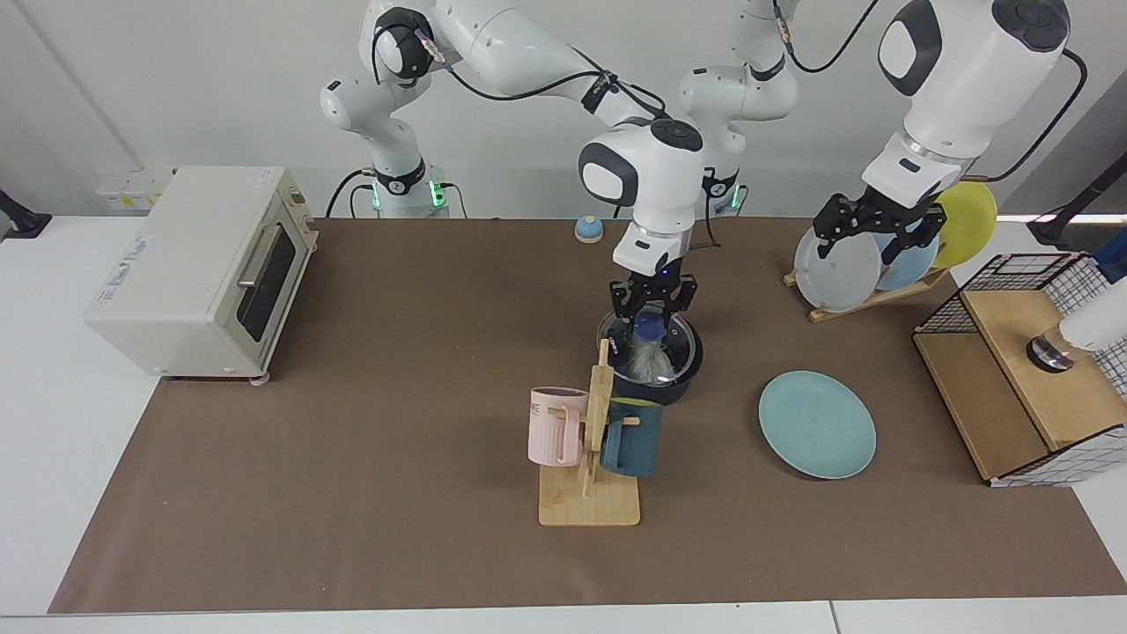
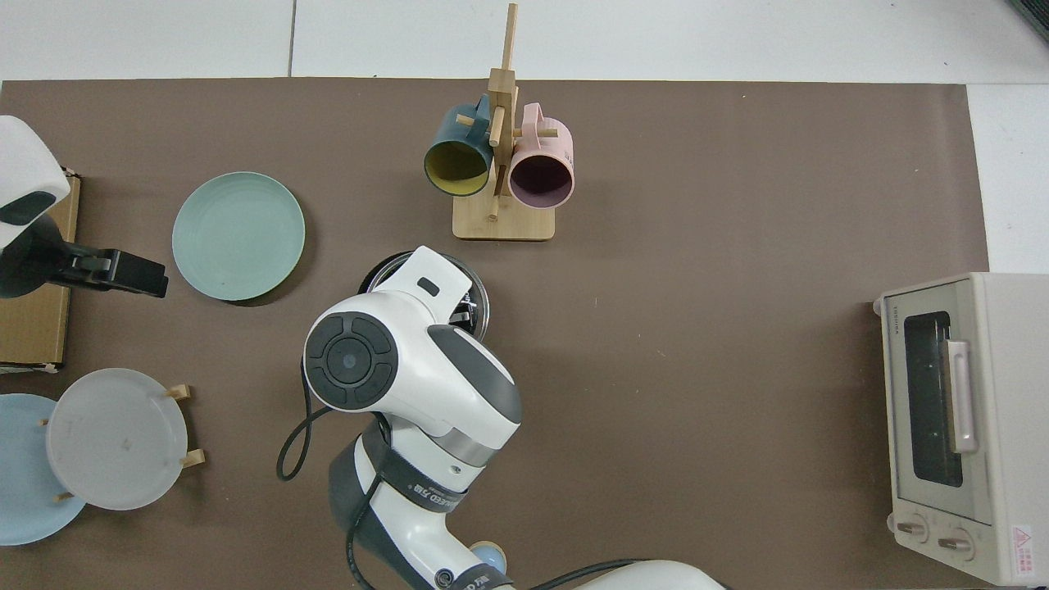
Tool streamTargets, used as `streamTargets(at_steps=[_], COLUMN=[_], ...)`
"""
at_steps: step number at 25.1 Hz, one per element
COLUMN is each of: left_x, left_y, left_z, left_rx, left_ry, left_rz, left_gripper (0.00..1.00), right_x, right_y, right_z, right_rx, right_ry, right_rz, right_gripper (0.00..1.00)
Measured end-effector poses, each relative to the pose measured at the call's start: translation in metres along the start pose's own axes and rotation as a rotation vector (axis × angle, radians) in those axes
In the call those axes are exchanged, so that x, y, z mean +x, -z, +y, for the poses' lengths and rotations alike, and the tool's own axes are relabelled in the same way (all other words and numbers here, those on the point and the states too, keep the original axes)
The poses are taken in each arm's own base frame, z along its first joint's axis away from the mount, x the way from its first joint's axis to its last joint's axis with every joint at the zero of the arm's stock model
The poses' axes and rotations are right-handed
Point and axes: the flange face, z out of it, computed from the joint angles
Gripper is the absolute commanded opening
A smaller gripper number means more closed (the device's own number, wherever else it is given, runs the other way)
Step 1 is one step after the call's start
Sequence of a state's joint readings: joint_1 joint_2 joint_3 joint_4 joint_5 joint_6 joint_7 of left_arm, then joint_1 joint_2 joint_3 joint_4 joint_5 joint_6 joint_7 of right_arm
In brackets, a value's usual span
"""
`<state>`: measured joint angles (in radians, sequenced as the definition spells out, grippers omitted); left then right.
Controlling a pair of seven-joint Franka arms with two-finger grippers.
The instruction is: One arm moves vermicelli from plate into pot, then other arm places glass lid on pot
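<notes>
The dark navy pot (image 1: 656,387) stands mid-table behind the mug rack; its handle is hidden. The whitish vermicelli (image 1: 650,361) lies inside it, seen through the glass lid (image 1: 680,349). That lid rests on or just above the rim, slightly off centre. My right gripper (image 1: 651,315) hangs over the pot, shut on the lid's blue knob (image 1: 650,328). In the top view this arm covers most of the lid (image 2: 480,300). The light teal plate (image 1: 817,424) (image 2: 238,235) lies bare to the pot's side. My left gripper (image 1: 874,238) (image 2: 123,272) waits open in front of the plate rack.
A wooden mug rack (image 1: 588,504) with a pink mug and a dark teal mug stands just in front of the pot. A toaster oven (image 1: 198,269) sits at one end. At the other end are a plate rack with a grey plate (image 1: 836,264) and a wire basket with a wooden box (image 1: 1012,387).
</notes>
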<state>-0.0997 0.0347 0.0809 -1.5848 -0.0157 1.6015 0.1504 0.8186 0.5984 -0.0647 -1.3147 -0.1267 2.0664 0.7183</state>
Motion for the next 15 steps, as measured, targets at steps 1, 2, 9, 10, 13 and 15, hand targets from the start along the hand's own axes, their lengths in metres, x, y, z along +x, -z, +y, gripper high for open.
streamTargets(at_steps=[1,2,9,10,13,15], left_x=[0.0,0.0,-0.0002,-0.0003,-0.0002,-0.0002], left_y=[0.0002,0.0004,0.0013,0.0014,0.0014,0.0014], left_z=[0.0002,0.0004,0.0009,0.0009,0.0012,0.0016], left_rx=[0.0,0.0,0.0,0.0,0.0,-0.001], left_ry=[0.0,-0.001,-0.002,-0.002,-0.002,-0.003], left_rz=[0.0,0.001,0.003,0.003,0.003,0.003], left_gripper=[1.0,1.0,1.0,1.0,1.0,1.0], right_x=[-0.0001,-0.0002,-0.0022,-0.0028,-0.0034,-0.0035], right_y=[0.0,0.0,0.0005,0.0009,0.0031,0.0042], right_z=[0.0001,0.0002,0.001,0.0015,0.0019,0.0017], right_rx=[-0.001,-0.001,-0.013,-0.018,-0.027,-0.029], right_ry=[0.005,0.01,0.023,0.023,0.023,0.024], right_rz=[-0.001,-0.002,-0.017,-0.023,-0.034,-0.036], right_gripper=[0.0,0.0,0.0,0.0,0.0,0.0])
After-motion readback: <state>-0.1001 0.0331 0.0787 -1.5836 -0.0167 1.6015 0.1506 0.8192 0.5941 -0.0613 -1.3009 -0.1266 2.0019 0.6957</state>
